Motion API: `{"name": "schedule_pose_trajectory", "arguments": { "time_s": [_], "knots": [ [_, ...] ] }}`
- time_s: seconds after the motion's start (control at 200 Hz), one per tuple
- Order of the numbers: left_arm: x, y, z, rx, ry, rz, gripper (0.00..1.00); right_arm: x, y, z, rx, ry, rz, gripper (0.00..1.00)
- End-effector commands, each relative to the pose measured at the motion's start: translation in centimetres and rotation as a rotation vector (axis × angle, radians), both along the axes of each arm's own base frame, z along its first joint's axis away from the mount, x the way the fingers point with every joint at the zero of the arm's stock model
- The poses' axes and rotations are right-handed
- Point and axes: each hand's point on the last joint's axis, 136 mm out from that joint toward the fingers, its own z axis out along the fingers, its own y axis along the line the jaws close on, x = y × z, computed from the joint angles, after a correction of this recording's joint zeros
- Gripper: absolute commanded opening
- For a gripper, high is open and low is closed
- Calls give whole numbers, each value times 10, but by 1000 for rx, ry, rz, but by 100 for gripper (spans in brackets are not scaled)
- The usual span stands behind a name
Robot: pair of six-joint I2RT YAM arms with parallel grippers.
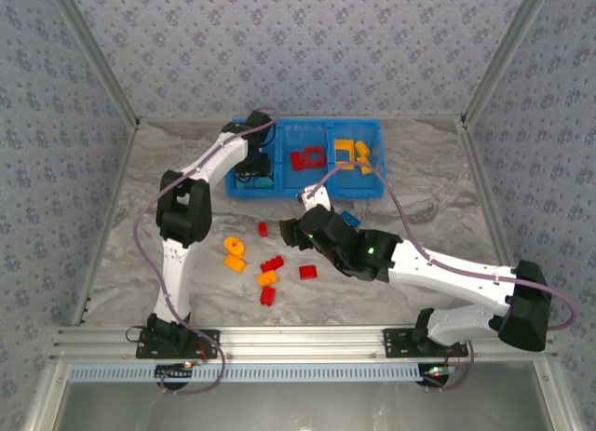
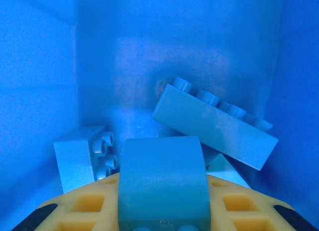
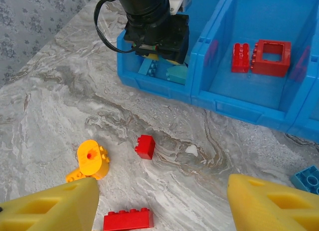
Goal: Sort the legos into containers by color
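left fingers (image 2: pixel 75 211) are down inside the left compartment of the blue bin (image 3: pixel 164 86), pinched narrow on a light blue brick (image 2: pixel 162 178). right colour, right slot: a long light blue brick (image 2: pixel 214 126) lies there, with a smaller one (image 2: pixel 82 158) at lower left. the blue wash of the wrist view makes it hard to say whether the held brick touches the floor. it is probably just above it, so letting go looks like the next call.

the middle compartment holds a red frame (image 3: pixel 271 57) with a red brick beside it. in the overhead view the yellow-orange pieces (image 1: pixel 352 154) sit in the right-hand one.

right fingers (image 3: pixel 55 206) stand wide with nothing between them, hovering over the table (image 3: pixel 60 91) where strays wait. there is a small red brick (image 3: pixel 145 146) mid-frame, an orange round piece (image 3: pixel 91 158) to its left, a long red brick (image 3: pixel 127 220) at the bottom edge and a blue brick (image 3: pixel 306 178) at far right. that wide spread suits a drop onto one of the reds.
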Motion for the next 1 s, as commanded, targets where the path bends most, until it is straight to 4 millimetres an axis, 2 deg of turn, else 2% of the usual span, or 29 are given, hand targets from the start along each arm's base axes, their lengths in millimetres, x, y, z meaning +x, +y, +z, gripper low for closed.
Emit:
{"name": "schedule_pose_trajectory", "arguments": {
  "time_s": [0.0,0.2,0.355,0.465,0.57,0.71,0.849,0.939,0.954,0.994],
  "knots": [
    [1,5,9,18,2,-1,34,1,1,10,33,-9,-27,71],
    [0,11,10,50,0,9,34,0,0,8,31,2,-28,71],
    [-1,14,-1,75,26,21,36,-1,-1,5,26,15,-26,71],
    [-2,12,-6,68,38,22,45,-2,0,2,20,26,-22,72],
    [-2,8,1,59,25,14,56,-2,0,-2,8,39,-21,73],
    [-4,5,23,42,-13,9,58,-3,1,-7,-7,48,-10,73],
    [-14,3,70,12,-93,16,57,-3,6,-15,-42,57,27,72],
    [-28,6,112,-29,-176,39,57,-5,23,-29,-92,90,98,72],
    [-35,9,109,-28,-167,43,57,-6,28,-30,-96,95,117,72],
    [-48,16,122,-45,-190,60,57,-8,40,-43,-127,122,165,72]
  ]
}}
